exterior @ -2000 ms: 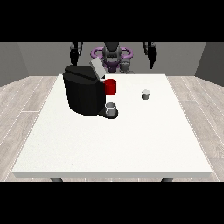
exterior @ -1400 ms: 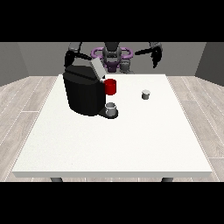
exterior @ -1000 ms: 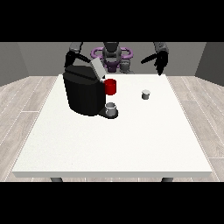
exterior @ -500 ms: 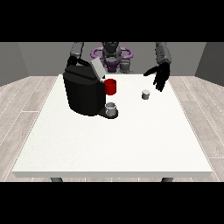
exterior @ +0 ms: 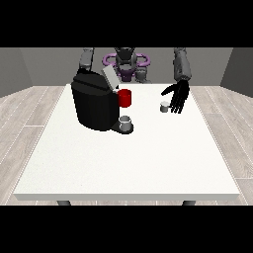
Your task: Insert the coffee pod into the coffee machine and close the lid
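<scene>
The reach for the coffee pod (exterior: 164,106) is in hand: it stands on the worktop (exterior: 148,158), right of the coffee machine (exterior: 96,104), whose lid (exterior: 109,78) is up. The hand at the view's right (exterior: 178,97) hangs just beside it, fingers straight and spread. Next it should close around the pod.

Coffee machine (exterior: 95,105) at table's (exterior: 128,163) left rear, coffee pod (exterior: 164,106) to its right, hand (exterior: 178,97) just beside pod

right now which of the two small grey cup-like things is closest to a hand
The small grey pod standing alone on the table, just beside the open hand at the view's right. The other grey cup sits at the foot of the black coffee machine.
</scene>
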Robot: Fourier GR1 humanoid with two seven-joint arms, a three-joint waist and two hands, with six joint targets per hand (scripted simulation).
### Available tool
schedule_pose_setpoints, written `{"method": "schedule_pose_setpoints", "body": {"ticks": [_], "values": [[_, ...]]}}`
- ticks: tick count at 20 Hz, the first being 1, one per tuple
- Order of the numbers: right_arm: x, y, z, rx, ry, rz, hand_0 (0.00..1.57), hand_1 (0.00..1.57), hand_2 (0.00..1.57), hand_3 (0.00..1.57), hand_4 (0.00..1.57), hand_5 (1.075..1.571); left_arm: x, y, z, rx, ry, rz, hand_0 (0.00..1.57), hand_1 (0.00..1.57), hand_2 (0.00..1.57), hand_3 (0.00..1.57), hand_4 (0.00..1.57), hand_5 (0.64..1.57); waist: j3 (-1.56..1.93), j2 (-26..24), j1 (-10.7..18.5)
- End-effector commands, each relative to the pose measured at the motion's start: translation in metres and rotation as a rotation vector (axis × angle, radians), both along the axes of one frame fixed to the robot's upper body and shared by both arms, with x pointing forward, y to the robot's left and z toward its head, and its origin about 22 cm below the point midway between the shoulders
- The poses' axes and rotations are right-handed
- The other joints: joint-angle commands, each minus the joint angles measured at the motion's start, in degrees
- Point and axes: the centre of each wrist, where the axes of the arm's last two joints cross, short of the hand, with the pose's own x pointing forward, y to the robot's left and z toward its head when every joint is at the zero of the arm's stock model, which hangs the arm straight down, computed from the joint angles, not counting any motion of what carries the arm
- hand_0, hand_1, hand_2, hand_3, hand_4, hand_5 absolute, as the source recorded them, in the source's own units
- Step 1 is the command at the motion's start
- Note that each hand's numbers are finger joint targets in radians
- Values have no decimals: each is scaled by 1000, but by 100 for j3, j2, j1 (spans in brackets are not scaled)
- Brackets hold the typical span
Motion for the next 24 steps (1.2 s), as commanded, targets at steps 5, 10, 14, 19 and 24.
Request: {"method": "schedule_pose_setpoints", "body": {"ticks": [5, 10, 14, 19, 24], "values": [[10, 1, -1, -21, 1, 17, 0, 0, 0, 0, 0, 1571, 19, -12, -3, 132, -92, -12, 839, 839, 918, 756, 298, 1571, 0, 32, -54], [16, 13, -1, -8, 21, 39, 0, 0, 0, 0, 0, 1571, 19, -27, -16, 282, -96, -61, 941, 941, 1039, 871, 429, 1571, 1, 25, 13], [2, 2, -21, -4, 74, 29, 0, 0, 0, 0, 0, 1571, 9, -15, -35, 364, 7, -63, 826, 826, 998, 857, 340, 1571, 1, -213, -114], [12, 10, -10, -1, 53, 26, 0, 0, 0, 0, 0, 1571, 24, -7, -22, 429, 56, -66, 748, 748, 941, 809, 373, 1571, -1, -61, -211], [13, -3, -26, -57, 68, -52, 0, 0, 0, 0, 0, 1571, 27, -21, -29, 429, 35, -138, 870, 870, 1021, 921, 413, 1571, -1, -76, -10]]}}
